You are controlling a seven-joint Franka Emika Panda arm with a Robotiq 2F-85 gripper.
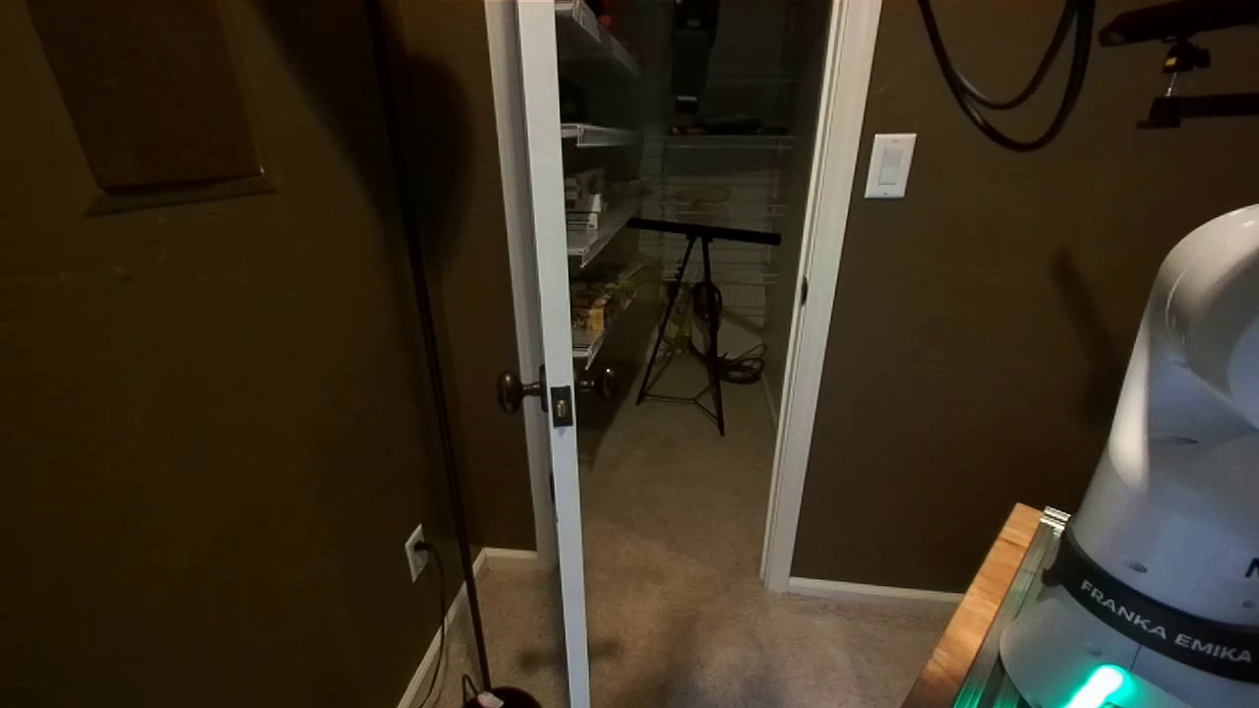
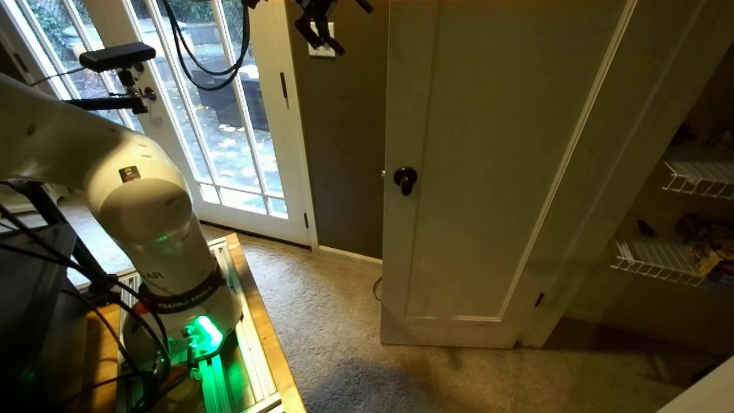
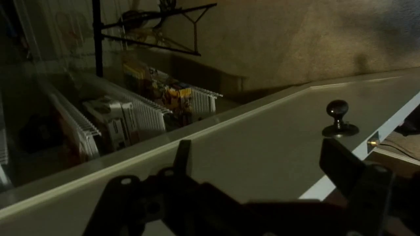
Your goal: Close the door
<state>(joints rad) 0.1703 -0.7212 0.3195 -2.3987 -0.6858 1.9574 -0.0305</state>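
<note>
The white door (image 1: 551, 216) stands open; an exterior view shows it nearly edge-on, its latch edge facing the camera. In an exterior view its panelled face (image 2: 487, 143) shows with the dark round knob (image 2: 405, 179). In the wrist view the door face (image 3: 279, 131) slants behind the fingers, and the knob (image 3: 338, 111) is just beyond the right fingertip. My gripper (image 3: 256, 147) is open with nothing between its fingers. In an exterior view the gripper (image 2: 354, 28) is partly cut off at the top, left of the door's free edge. I see no clear contact with the door.
The door frame (image 1: 826, 295) borders a closet with wire shelves (image 1: 600, 138) and a black tripod stand (image 1: 703, 324). A thin dark pole (image 1: 423, 295) stands by the brown wall, left of the door. The robot's wooden table (image 2: 269, 344) stands beside the carpet.
</note>
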